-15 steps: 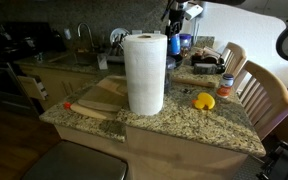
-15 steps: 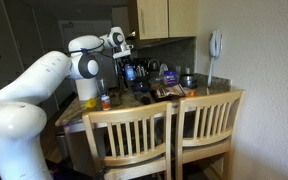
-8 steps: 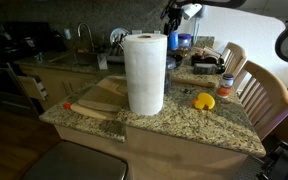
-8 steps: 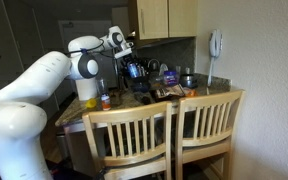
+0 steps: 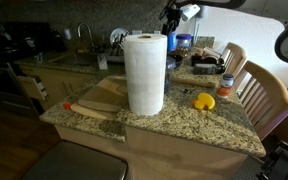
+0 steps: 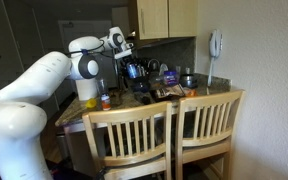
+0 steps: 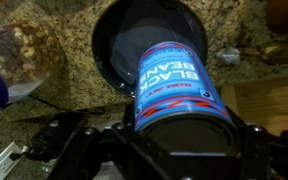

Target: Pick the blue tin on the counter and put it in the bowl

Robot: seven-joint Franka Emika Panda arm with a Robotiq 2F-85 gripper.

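The blue tin (image 7: pixel 174 80), a blue can with a "black beans" label, is held in my gripper (image 7: pixel 181 138), which is shut on its sides. In the wrist view it hangs right above a dark round bowl (image 7: pixel 109 45) on the granite counter and covers much of the bowl's inside. In both exterior views the gripper (image 5: pixel 174 40) (image 6: pixel 131 66) holds the tin (image 5: pixel 170 35) (image 6: pixel 134 71) above the far part of the counter, behind the paper-towel roll. The bowl is not clear in the exterior views.
A tall paper-towel roll (image 5: pixel 144 72) stands mid-counter beside a wooden cutting board (image 5: pixel 96 98). A yellow object (image 5: pixel 204 101) and a red-labelled jar (image 5: pixel 227 83) sit near the wooden chairs (image 5: pixel 259 95) (image 6: pixel 174 135). A jar of nuts (image 7: pixel 24 50) lies next to the bowl.
The gripper with the tin rose slightly a second ago. It has kept moving and tilting since.
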